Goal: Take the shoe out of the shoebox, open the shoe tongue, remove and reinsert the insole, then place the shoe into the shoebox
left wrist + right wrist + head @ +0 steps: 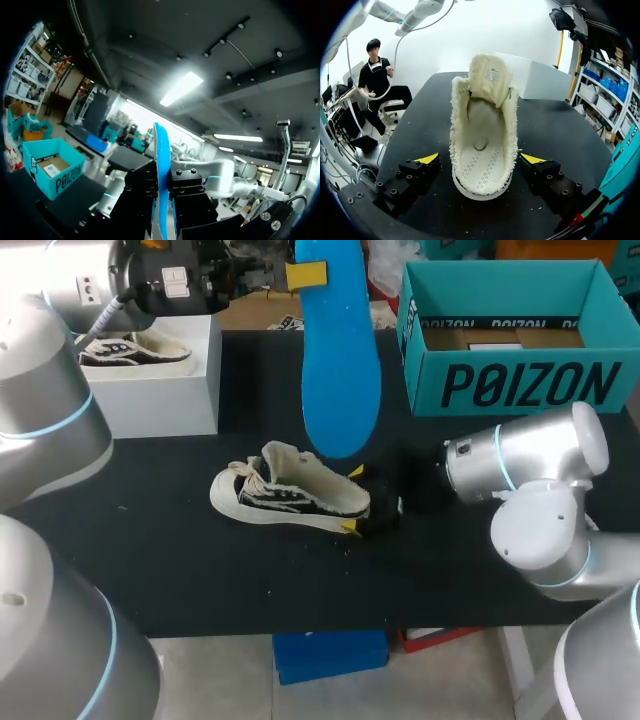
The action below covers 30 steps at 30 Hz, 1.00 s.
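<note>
A blue insole [340, 370] hangs upright above the table, its top pinched in my left gripper [314, 275]. In the left wrist view the insole [161, 170] stands edge-on between the closed fingers of that gripper [161, 205]. The cream and black shoe [290, 495] lies on the black table [150, 540], toe pointing left. My right gripper [354, 500] is open and straddles the heel. In the right wrist view the shoe [482, 150] lies between that gripper's [480, 158] yellow tips with its tongue folded up and its inside bare. The tips stand a little off the heel's sides.
The open teal shoebox [510, 380] stands at the back right, also visible in the left wrist view [55, 172]. A white box [160, 390] with a second shoe [130, 350] on top stands at the back left. The table's front edge runs close behind the right arm.
</note>
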{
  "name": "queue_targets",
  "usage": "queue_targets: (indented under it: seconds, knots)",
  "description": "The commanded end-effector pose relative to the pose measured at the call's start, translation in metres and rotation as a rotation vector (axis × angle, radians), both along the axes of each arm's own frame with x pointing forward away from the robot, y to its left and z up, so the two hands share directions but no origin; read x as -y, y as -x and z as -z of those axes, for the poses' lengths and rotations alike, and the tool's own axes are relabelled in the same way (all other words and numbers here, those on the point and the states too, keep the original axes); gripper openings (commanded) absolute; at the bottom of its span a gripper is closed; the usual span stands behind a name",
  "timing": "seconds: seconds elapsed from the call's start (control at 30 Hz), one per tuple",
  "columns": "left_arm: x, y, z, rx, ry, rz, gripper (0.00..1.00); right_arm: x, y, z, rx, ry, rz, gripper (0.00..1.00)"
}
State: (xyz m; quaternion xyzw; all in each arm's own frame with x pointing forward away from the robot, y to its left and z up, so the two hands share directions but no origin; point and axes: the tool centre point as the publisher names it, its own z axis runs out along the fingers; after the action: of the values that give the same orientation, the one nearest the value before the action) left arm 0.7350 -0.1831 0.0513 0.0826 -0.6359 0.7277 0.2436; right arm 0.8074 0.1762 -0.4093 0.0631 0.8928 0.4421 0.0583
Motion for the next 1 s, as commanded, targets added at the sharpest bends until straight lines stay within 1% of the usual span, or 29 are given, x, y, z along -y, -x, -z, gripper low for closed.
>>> queue_targets:
  seconds: [0.03,0.07,0.2,0.3,0.43,0.57,1.0]
  knots:
    - [0.0,0.001,0.001,0.001,-0.001,-0.002,0.0,0.007,-0.003,-0.019,-0.057,0.28,-0.01,1.0]
    - [0.0,0.001,0.001,0.001,-0.001,-0.002,0.0,0.008,-0.003,-0.02,-0.06,0.3,-0.009,1.0]
    - [0.0,0.001,0.001,0.001,-0.001,-0.002,0.0,0.011,-0.004,-0.025,-0.066,0.444,-0.002,1.0]
    - [0.0,0.001,0.001,0.001,-0.001,-0.002,0.0,0.012,-0.005,-0.027,-0.068,0.522,0.012,1.0]
    - [0.0,0.001,0.001,0.001,-0.001,-0.002,0.0,0.012,-0.007,-0.028,-0.072,0.597,0.023,1.0]
    - [0.0,0.001,0.001,0.001,-0.001,-0.002,0.0,0.01,-0.009,-0.028,-0.075,0.649,0.023,1.0]
    - [0.0,0.001,0.001,0.001,-0.001,-0.002,0.0,-0.002,-0.019,-0.027,-0.085,0.733,-0.014,1.0]
